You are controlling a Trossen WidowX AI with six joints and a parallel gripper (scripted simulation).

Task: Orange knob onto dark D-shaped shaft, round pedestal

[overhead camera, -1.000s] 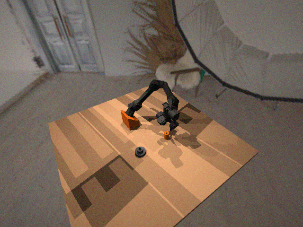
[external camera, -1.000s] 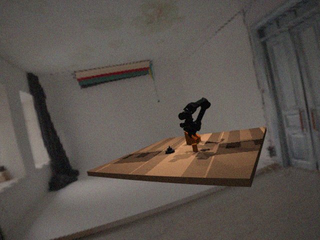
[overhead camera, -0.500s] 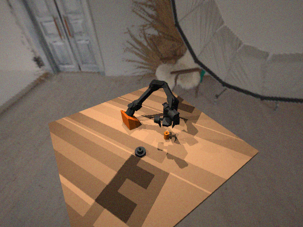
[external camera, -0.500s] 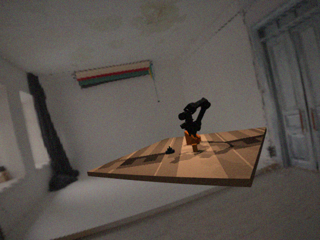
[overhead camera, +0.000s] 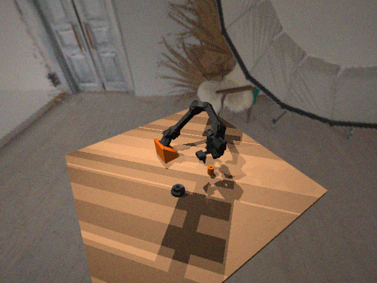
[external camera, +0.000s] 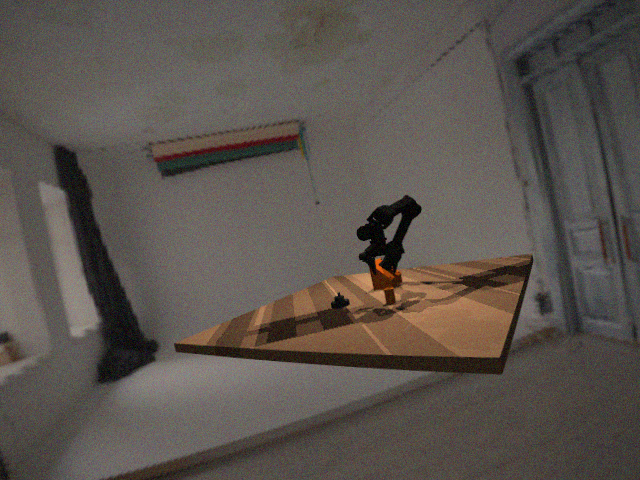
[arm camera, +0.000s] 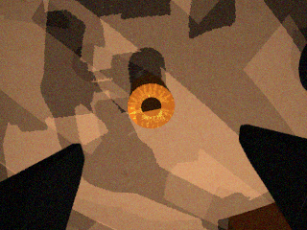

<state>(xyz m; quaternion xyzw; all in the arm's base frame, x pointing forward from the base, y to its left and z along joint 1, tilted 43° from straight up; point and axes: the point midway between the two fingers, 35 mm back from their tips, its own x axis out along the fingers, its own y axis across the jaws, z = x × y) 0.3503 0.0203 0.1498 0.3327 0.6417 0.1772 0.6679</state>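
The orange knob [overhead camera: 210,170] [external camera: 389,297] [arm camera: 136,106] stands upright on the table, its hole facing up. In the wrist view the dark part of the hole has a straight lower edge. My gripper [overhead camera: 209,158] [arm camera: 163,142] is open and empty above the knob, with the knob lying ahead of the line between the fingertips in the wrist view. The dark round pedestal [overhead camera: 177,193] [external camera: 339,303] stands apart from the knob, its short shaft pointing up. The shaft's flat side cannot be made out.
The orange angled block [overhead camera: 164,152] [external camera: 381,280] stands at the arm's base, behind the knob and pedestal in the top view. A dark orange part shows at the wrist view's lower right. The wooden table [overhead camera: 121,213] [external camera: 439,335] carries strong striped shadows.
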